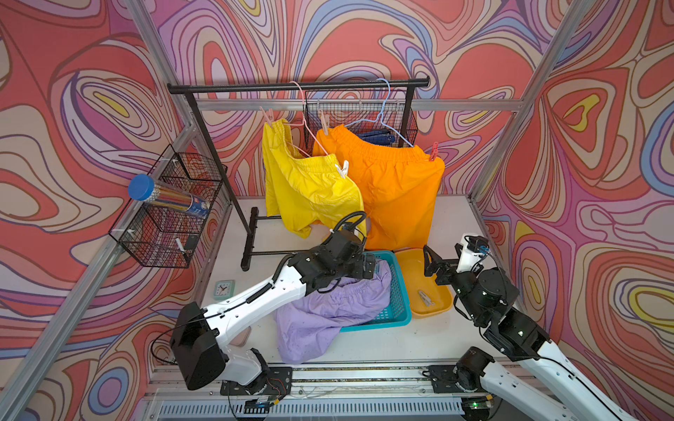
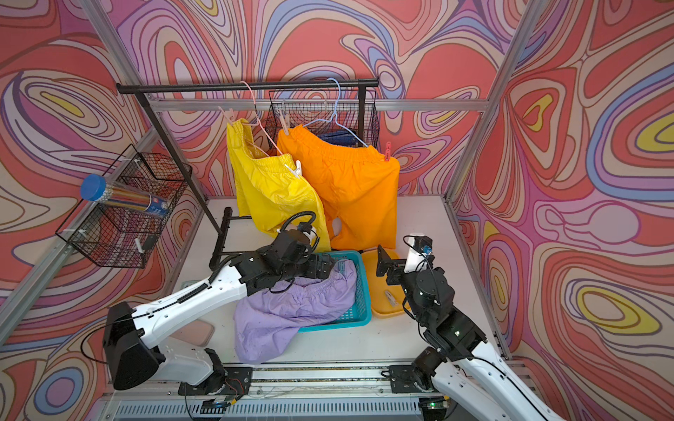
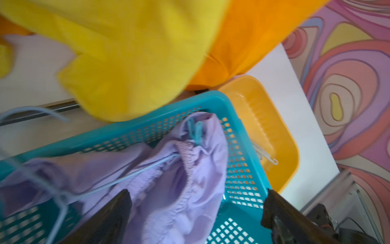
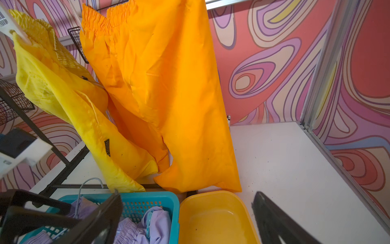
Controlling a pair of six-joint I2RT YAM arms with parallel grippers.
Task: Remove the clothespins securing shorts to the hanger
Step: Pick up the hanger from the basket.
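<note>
**A:** Where are the shorts?

**B:** Two pairs hang from the black rail (image 1: 291, 87). The yellow shorts (image 1: 306, 182) are on a pink hanger (image 1: 302, 105) and the orange shorts (image 1: 397, 189) on a blue hanger (image 1: 387, 109). The lilac shorts (image 1: 328, 310) lie half inside the teal basket (image 1: 399, 291) and spill over its near rim onto the bench (image 1: 383, 346).

**A:** And the clothespins?

**B:** Four are on the hanging pairs. A pink clothespin (image 1: 267, 116) and a white clothespin (image 1: 343, 169) grip the yellow waistband. A beige clothespin (image 1: 324, 125) and a red clothespin (image 1: 433, 151) sit at the two ends of the orange one. In the left wrist view, a pale blue clothespin (image 3: 195, 131) pinches the lilac waistband at the end of a thin wire hanger (image 3: 126, 177) lying in the basket. A grey clothespin (image 1: 426, 297) lies loose in the yellow tub (image 1: 439, 308), which is just beside the basket.

**A:** What is the left end effector doing?

**B:** The left end effector (image 1: 370, 266) hangs over the far end of the basket, above the lilac fabric. Its fingers are spread wide with nothing between them.

**A:** And the right one?

**B:** The right end effector (image 1: 429, 263) is above the far edge of the yellow tub and faces the orange shorts. It is spread apart too, and empty.
</note>
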